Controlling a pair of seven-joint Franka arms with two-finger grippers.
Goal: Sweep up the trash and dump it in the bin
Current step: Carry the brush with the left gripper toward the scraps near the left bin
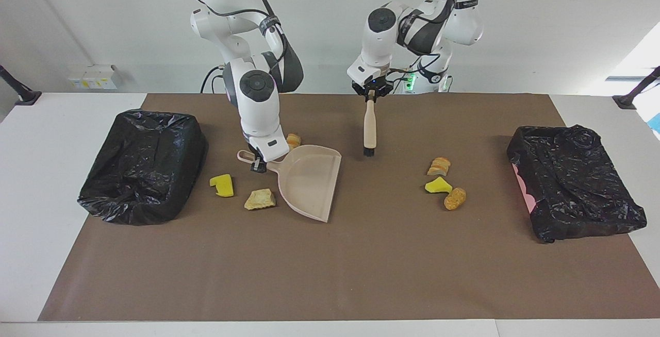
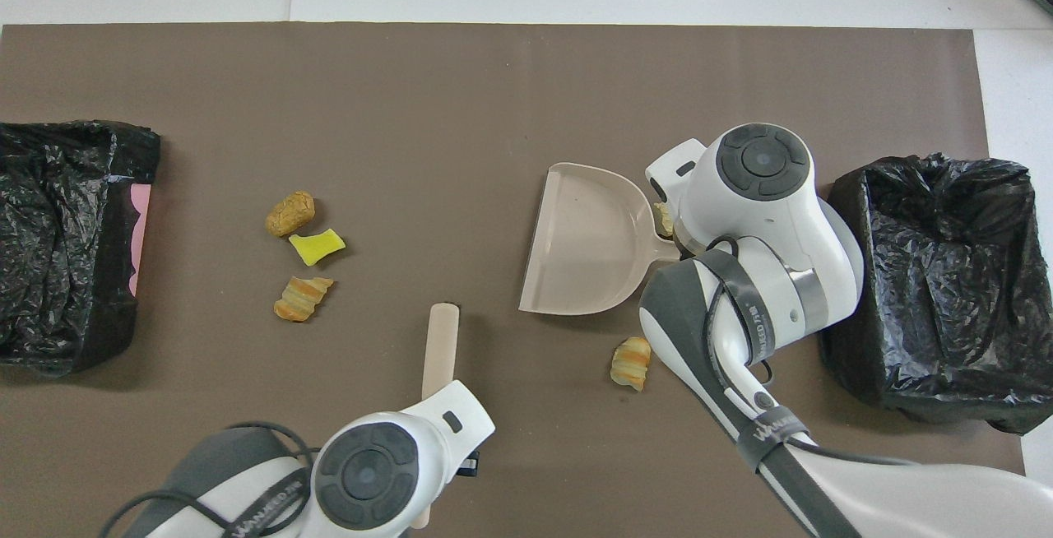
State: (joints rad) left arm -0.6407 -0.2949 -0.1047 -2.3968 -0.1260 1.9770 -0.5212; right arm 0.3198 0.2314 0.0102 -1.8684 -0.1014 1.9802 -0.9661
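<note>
both tools are in hand and sweeping has yet to start: the left gripper (image 1: pixel 369 95) is clenched on the brush (image 1: pixel 369 130), the right gripper (image 1: pixel 259 164) clamps the dustpan (image 1: pixel 311 180) handle, and next the bristles must reach the three scraps (image 1: pixel 443 182) lying toward the left arm's end, or the three scraps (image 1: pixel 259 199) beside the dustpan.

Landmark = dustpan (image 1: pixel 309 180). Mat farther from robots than the pan: bare, wide room. Toward left arm's end: brush (image 1: pixel 369 127) hangs in left gripper (image 1: pixel 369 95), then 3 scraps (image 1: pixel 442 183) clustered. Toward right arm's end: 3 scraps (image 1: pixel 241 191) just beside pan, right gripper (image 1: pixel 259 165) on handle, bin (image 1: pixel 142 166) near.
</note>
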